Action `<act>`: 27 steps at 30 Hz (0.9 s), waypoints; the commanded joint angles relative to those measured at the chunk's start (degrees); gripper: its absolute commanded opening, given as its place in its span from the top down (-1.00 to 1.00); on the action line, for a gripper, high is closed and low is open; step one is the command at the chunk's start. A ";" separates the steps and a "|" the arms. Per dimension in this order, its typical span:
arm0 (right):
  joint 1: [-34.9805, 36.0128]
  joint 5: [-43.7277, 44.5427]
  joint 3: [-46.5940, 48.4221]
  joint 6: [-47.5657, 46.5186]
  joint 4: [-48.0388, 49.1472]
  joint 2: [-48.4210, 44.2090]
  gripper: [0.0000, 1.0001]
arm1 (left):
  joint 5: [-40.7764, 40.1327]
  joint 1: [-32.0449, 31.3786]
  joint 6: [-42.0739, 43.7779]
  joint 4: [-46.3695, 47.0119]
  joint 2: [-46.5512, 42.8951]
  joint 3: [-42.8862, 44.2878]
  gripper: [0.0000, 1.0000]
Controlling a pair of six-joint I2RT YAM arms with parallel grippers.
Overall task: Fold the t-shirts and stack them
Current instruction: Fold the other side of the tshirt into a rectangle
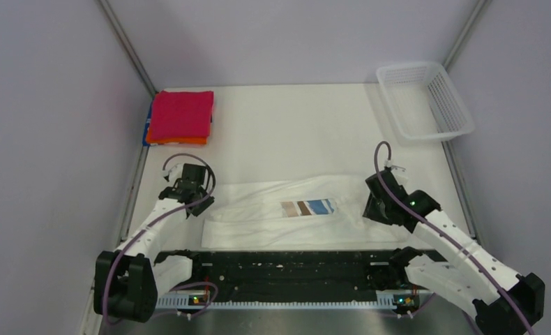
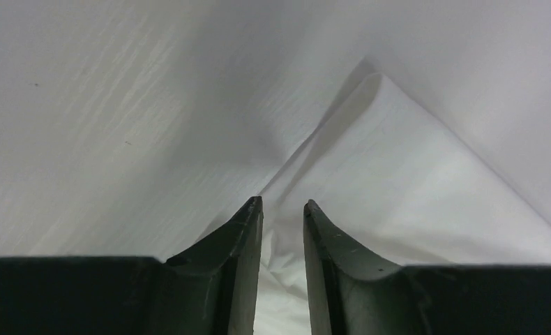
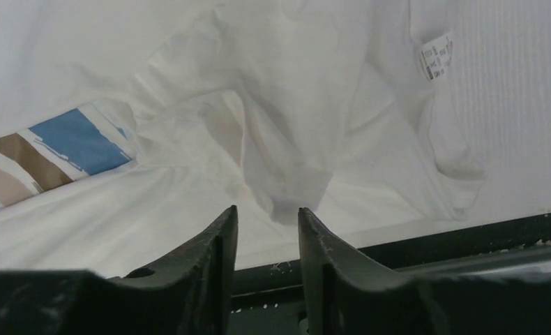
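The white t-shirt (image 1: 273,220) with the brown and blue print (image 1: 307,207) lies as a long folded band across the near part of the table. My left gripper (image 1: 197,204) is at its left end, jaws slightly open and opening, with crumpled white cloth (image 2: 283,279) below them near a shirt corner (image 2: 377,84). My right gripper (image 1: 372,206) is at the right end, jaws partly open and opening above the rumpled cloth. The print (image 3: 77,139) and a label (image 3: 436,54) show there. The crimson shirt (image 1: 182,115) tops the orange (image 1: 175,141) and blue folded ones at the far left.
A white mesh basket (image 1: 426,101) stands at the far right corner. The black arm base rail (image 1: 287,269) runs along the near edge, right under the shirt's front edge. Grey walls close in the table on both sides.
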 commanded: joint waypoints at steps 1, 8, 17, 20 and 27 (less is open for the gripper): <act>1.08 -5.37 1.95 3.31 -6.09 -4.84 0.11 | -7.86 -0.10 -1.32 -4.64 -1.49 4.63 0.19; 1.05 -6.17 4.40 -1.53 -1.08 -12.76 -0.97 | -9.16 -0.04 0.12 -6.20 -2.20 12.81 -0.40; 0.08 -3.49 2.63 -6.10 21.34 3.05 -0.98 | 19.24 -0.71 4.22 7.73 3.14 10.48 -0.90; -2.39 -5.35 2.36 -7.67 25.61 11.30 -0.97 | 19.56 -1.48 3.98 8.17 5.21 8.19 -0.93; -3.33 -11.30 -2.08 -9.22 31.30 21.84 -0.97 | 16.32 -1.60 4.80 9.75 8.19 2.32 -0.95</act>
